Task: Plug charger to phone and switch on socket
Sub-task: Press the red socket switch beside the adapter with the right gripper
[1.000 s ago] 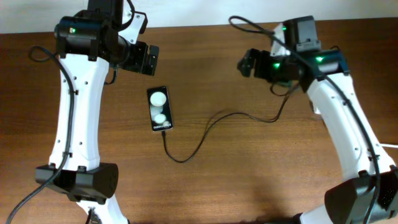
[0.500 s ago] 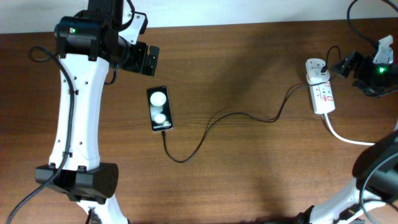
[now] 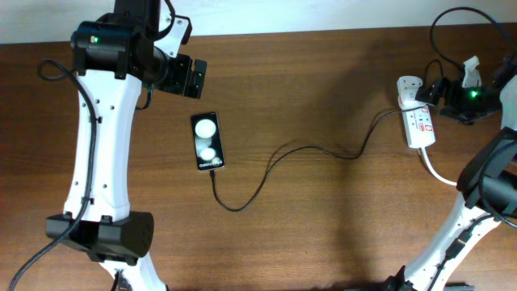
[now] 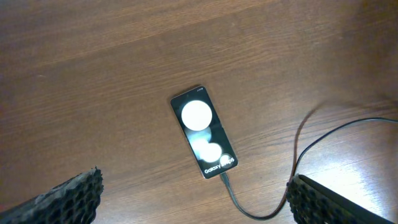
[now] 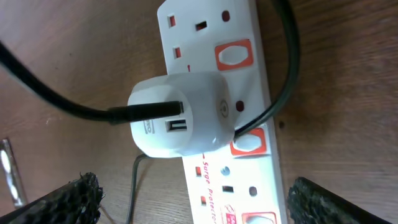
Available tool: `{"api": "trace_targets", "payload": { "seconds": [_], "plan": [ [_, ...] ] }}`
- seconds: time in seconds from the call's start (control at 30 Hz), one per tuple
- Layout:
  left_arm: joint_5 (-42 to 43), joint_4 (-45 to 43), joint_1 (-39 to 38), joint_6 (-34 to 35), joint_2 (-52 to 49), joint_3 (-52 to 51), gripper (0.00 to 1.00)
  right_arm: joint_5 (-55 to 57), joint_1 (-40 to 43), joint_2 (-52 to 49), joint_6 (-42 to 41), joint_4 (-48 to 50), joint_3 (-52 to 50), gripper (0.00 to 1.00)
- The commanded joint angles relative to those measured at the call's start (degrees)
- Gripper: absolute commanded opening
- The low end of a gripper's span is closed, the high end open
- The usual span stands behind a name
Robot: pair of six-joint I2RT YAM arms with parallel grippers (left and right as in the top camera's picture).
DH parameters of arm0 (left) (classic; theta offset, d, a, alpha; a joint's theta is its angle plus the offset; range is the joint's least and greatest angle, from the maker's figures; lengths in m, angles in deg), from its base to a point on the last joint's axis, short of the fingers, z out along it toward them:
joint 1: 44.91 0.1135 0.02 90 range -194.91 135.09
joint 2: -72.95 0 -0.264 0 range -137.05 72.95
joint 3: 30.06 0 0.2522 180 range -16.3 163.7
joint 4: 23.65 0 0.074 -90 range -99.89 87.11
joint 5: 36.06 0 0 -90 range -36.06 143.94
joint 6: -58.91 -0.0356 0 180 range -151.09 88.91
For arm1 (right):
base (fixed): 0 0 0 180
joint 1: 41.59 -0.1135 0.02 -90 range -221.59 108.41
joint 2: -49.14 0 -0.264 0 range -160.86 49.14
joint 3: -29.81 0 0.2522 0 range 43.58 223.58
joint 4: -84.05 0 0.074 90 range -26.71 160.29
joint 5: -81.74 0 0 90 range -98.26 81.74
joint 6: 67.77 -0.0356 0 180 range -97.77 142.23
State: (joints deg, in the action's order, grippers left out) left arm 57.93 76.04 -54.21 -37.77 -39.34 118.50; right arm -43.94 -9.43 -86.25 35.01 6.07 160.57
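Socket (image 5: pixel 249 37) sits right between the right gripper's (image 5: pixel 196 190) wide-spread fingers: white strip, red switches, charger (image 5: pixel 186 115) plugged in. Left gripper (image 4: pixel 193 186) is spread too, phone (image 4: pixel 203 132) just ahead.

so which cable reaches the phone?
The thin black charger cable, ending at the text end of the phone; the thick white cord only trails off the socket.

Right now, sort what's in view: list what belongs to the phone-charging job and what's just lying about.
Job:
- phone
- charger cable
- white adapter, seated in the strip
- socket strip

Not the job:
- wooden table
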Motion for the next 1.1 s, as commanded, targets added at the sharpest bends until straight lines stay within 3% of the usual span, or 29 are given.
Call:
{"api": "trace_targets", "payload": {
  "seconds": [0.0,0.17,0.63,1.07],
  "plan": [
    [-0.61,-0.11,0.20,-0.94,0.39,0.42,0.99,-3.54,-1.46,-1.57,3.32,0.81,1.31,0.99],
    [-0.61,-0.11,0.20,-0.92,0.39,0.42,0.99,-2.05,-5.14,-2.05,0.26,3.61,1.31,0.99],
    [-0.61,-0.11,0.20,-0.92,0.39,0.42,0.99,4.90,-5.11,-2.05,-1.09,2.62,1.31,0.99],
    [-0.61,-0.11,0.20,-0.92,0.39,0.42,0.99,1.38,-5.27,-2.10,-2.80,2.29,1.25,0.99]
  ]
}}
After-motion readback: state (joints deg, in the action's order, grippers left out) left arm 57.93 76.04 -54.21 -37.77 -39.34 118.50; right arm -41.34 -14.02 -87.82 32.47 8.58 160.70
